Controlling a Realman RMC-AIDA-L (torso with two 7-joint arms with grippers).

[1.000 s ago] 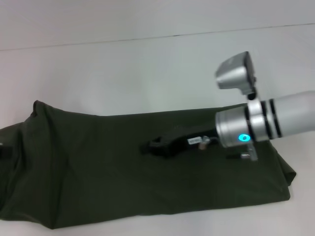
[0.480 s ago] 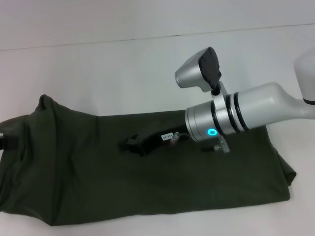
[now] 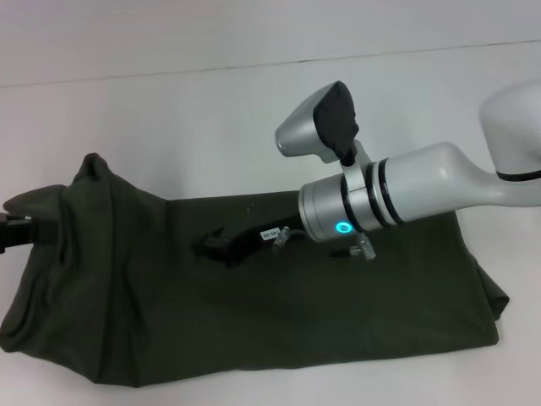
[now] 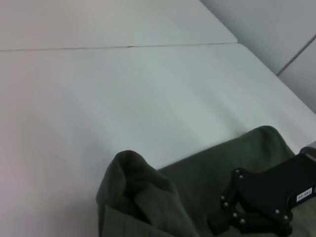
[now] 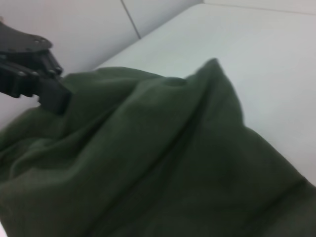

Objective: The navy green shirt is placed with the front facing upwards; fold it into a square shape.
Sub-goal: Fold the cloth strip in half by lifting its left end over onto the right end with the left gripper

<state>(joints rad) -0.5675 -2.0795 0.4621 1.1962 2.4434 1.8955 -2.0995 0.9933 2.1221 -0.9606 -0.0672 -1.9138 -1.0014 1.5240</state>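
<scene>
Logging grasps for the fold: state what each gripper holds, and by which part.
The left gripper holds the navy green shirt by its raised left end. The right gripper lies over the shirt's middle; any hold cannot be told.

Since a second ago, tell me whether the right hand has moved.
Yes. The right hand has slid toward the robot's left across the shirt, away from the shirt's right edge.

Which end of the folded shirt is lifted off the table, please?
The end on the robot's left: there the navy green shirt bunches into a raised peak beside the left gripper. The other end lies flat. The right gripper hovers over its middle.
</scene>
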